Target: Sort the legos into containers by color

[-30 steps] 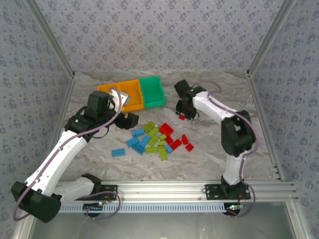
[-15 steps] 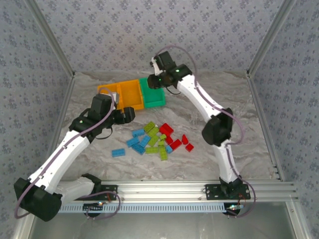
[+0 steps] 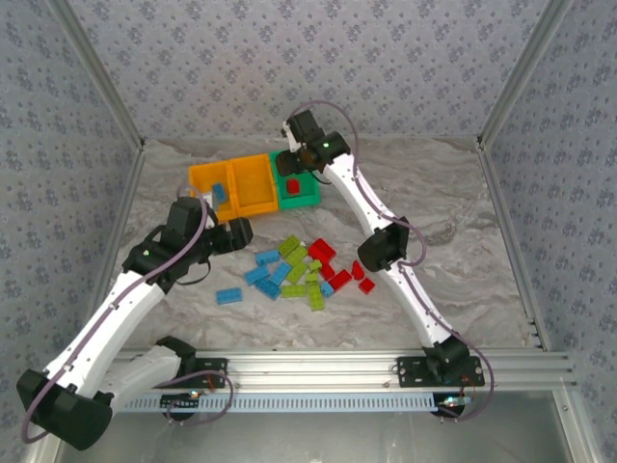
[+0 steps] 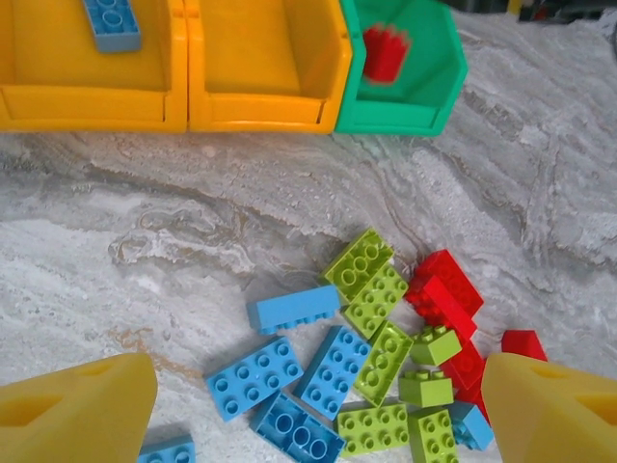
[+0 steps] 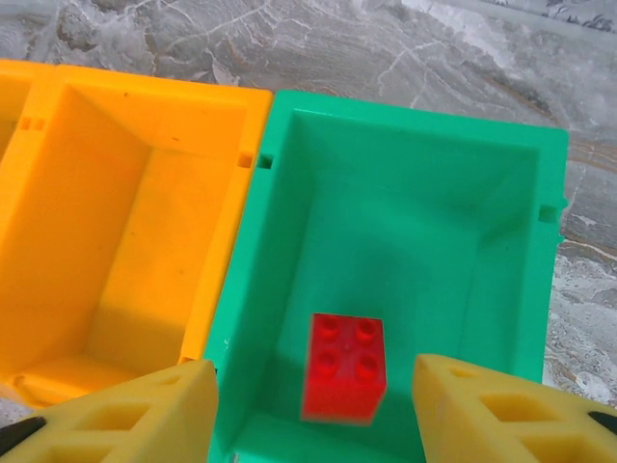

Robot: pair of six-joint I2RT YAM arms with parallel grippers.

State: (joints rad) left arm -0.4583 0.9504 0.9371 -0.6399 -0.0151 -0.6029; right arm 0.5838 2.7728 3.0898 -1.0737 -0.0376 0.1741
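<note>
Red first: found one red brick (image 5: 343,367) loose in the green bin (image 5: 415,114), under the spread right gripper (image 5: 313,371), apparently to group reds. Hung left gripper (image 4: 318,371), wide apart, over the mixed pile (image 4: 386,328) on the table (image 4: 145,222), probably for picking.

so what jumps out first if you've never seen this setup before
The heap of blue, lime and red legos in the middle of the top view grabs the eye first. Behind it, the right gripper hangs open over the green bin, with one red brick inside it. A lone blue brick lies in the leftmost orange bin.
</note>
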